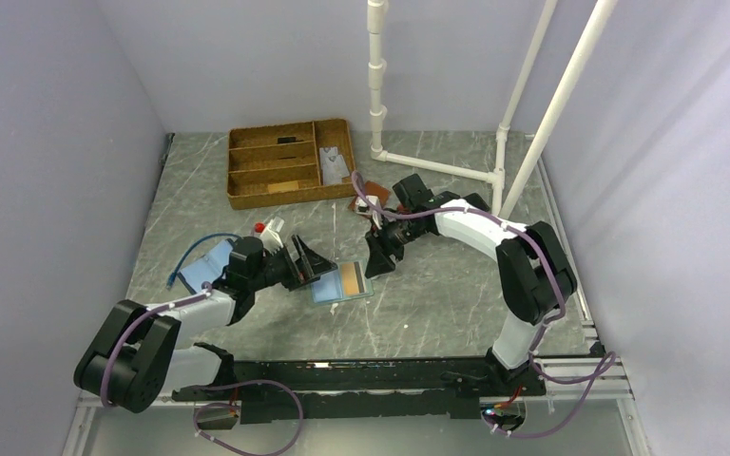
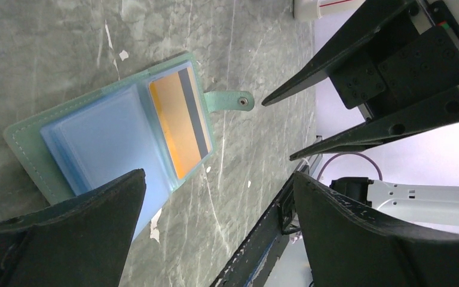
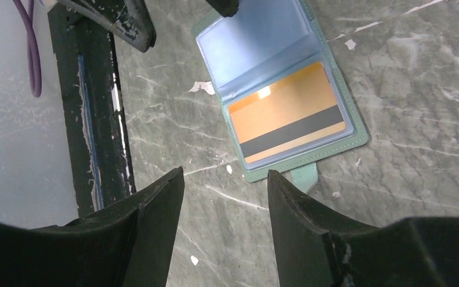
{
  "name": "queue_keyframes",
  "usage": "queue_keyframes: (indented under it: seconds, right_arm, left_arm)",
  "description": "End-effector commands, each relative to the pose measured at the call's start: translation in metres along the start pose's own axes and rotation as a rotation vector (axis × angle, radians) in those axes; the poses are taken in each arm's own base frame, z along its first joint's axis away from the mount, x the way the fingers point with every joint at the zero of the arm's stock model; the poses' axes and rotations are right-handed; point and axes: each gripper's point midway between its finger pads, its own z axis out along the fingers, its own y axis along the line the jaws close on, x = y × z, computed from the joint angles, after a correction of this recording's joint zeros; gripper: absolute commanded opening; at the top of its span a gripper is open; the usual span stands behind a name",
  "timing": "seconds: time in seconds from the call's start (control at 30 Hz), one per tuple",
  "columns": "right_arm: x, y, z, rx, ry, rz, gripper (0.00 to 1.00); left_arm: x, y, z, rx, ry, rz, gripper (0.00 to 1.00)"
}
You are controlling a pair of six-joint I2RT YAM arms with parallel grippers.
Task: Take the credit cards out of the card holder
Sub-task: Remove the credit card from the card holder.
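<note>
Lying open, card holder (image 1: 342,282) shows one credit card (image 3: 287,113), possibly more; left tool (image 2: 218,176) agape, right tool (image 3: 225,172) at two o'clock half-open, both empty.

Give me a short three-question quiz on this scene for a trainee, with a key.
1. True or false: the card holder lies shut on the table.
2. Fill in: the left gripper and the right gripper both have jaws standing ____, holding nothing.
3. Where is the orange card? A) inside a clear sleeve of the card holder; B) in the right gripper; C) loose on the table.
Key: 1 false, it lies open. 2 open. 3 A.
</note>
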Motion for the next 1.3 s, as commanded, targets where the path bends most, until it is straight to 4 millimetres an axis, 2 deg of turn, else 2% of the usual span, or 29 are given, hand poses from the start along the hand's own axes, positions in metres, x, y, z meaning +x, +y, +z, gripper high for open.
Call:
queue_keyframes:
  seconds: [0.0, 0.23, 0.4, 0.7, 0.77, 1.03, 1.27]
  right_arm:
    - [-0.02, -0.008, 0.005, 0.024, -0.054, 0.047, 0.56]
    - [-0.021, -0.015, 0.012, 0.035, -0.078, 0.14, 0.55]
    - [-0.018, -0.024, 0.017, 0.068, -0.084, 0.229, 0.53]
    - [-0.019, -0.033, 0.015, 0.11, -0.102, 0.285, 0.38]
    - [-0.019, -0.035, 0.014, 0.111, -0.108, 0.289, 0.34]
    - [-0.007, -0.036, 0.028, 0.06, -0.089, 0.396, 0.21]
    - [0.008, -0.043, 0.039, 0.079, -0.043, 0.442, 0.17]
  left_arm:
    - [-0.004, -0.012, -0.001, 0.069, -0.021, -0.005, 0.98]
    - [-0.005, -0.012, 0.002, 0.058, -0.009, -0.022, 0.99]
    - [-0.004, -0.02, 0.001, 0.102, -0.01, -0.03, 0.97]
    - [-0.004, -0.023, 0.005, 0.042, 0.01, 0.006, 0.9]
    - [-0.004, -0.023, 0.008, 0.02, 0.021, 0.019, 0.87]
    - [0.007, -0.013, 0.022, -0.023, 0.064, 0.002, 0.64]
    - [0.013, -0.003, 0.029, -0.078, 0.089, -0.001, 0.6]
